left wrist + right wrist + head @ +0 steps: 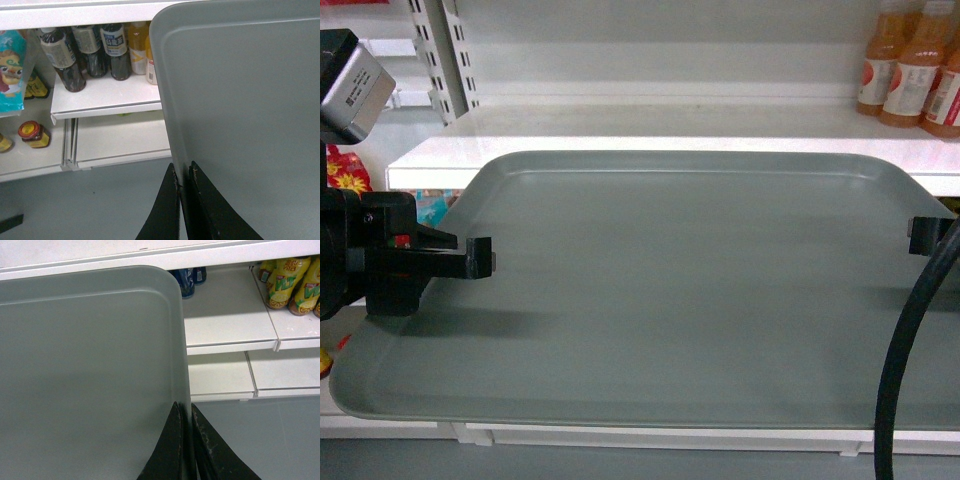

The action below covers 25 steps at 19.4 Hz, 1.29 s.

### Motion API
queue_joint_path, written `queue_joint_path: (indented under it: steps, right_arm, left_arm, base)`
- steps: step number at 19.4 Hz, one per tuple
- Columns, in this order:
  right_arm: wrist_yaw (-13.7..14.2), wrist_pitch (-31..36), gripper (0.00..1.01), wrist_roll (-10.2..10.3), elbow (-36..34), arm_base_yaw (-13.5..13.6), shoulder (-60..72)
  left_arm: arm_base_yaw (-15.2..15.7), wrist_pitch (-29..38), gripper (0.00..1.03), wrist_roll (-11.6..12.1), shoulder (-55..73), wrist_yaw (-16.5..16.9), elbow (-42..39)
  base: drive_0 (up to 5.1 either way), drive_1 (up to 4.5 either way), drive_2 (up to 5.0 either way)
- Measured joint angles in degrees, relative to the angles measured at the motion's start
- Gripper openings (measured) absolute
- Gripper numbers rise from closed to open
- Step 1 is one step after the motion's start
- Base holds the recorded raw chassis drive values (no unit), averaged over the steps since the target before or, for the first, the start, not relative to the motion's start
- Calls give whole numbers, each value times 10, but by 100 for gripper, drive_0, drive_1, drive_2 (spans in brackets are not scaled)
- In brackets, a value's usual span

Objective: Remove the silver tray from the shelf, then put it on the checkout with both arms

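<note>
Head view shows the silver tray [690, 290] filling most of the frame, lying flat and level, its far edge just in front of a white shelf board [720, 140] and its near edge hanging out beyond the shelving below. The left gripper [480, 257] sits at the tray's left rim and the right gripper [923, 235] at its right rim, roughly opposite each other.

From the left wrist camera, the 2 black fingers [165, 210] stand one on each side of the tray's [240, 125] raised rim, close together and pinching it. From the right wrist camera, the right gripper's fingers [167, 450] clamp the opposite rim of the tray [90, 370] the same way, one finger over the tray's inside and one outside.

A grey camera box [350, 85] sits above the left arm, and a thick black cable [910, 340] curves down in front of the tray on the right.

Beyond the tray, orange drink bottles [915, 70] stand on the upper shelf at the far right. Below the tray's left side, dark bottles [90, 50] line a lower shelf, with a red-lidded jar [32, 134] further down. Under the right side, yellow-labelled bottles [290, 285] stand on another white shelf. The grey floor [90, 200] shows beneath.
</note>
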Motion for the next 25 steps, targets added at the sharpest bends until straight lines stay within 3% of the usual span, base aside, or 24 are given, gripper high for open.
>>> queue_joint_path:
  steps: [25]
  right_arm:
    - [1, -2, 3, 0, 1, 0, 0]
  left_arm:
    - [0, -1, 4, 0, 0, 0, 0]
  base:
    - [8, -411, 427]
